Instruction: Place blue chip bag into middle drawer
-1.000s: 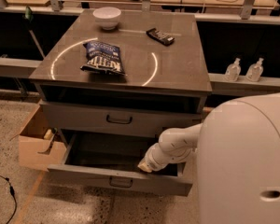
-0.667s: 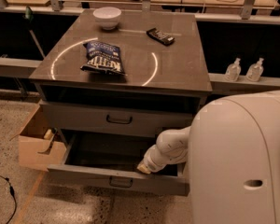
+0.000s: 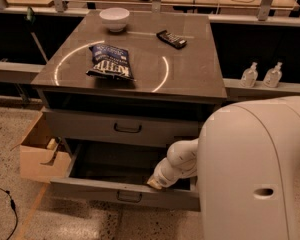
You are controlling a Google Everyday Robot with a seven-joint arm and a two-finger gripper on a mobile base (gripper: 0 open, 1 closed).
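Observation:
The blue chip bag (image 3: pixel 110 63) lies crinkled on the grey cabinet top (image 3: pixel 190 74), left of centre, with its white lettering up. Below the closed top drawer (image 3: pixel 125 127), the middle drawer (image 3: pixel 90 190) is pulled out and open, and its inside is dark. My gripper (image 3: pixel 154 182) is at the end of the white arm (image 3: pixel 177 164). It is low inside the open middle drawer, just behind its front panel and right of the handle. It is far below the bag and holds nothing that I can see.
A white bowl (image 3: pixel 114 19) and a small black bar packet (image 3: pixel 171 39) sit at the back of the cabinet top. Two clear bottles (image 3: pixel 260 75) stand on a ledge at right. A cardboard box (image 3: pixel 37 151) sits left of the drawers. My white body (image 3: pixel 255 174) fills the lower right.
My white body fills more of the lower right than before. The arm and gripper stay in the open middle drawer, almost unmoved. The bag has not moved.

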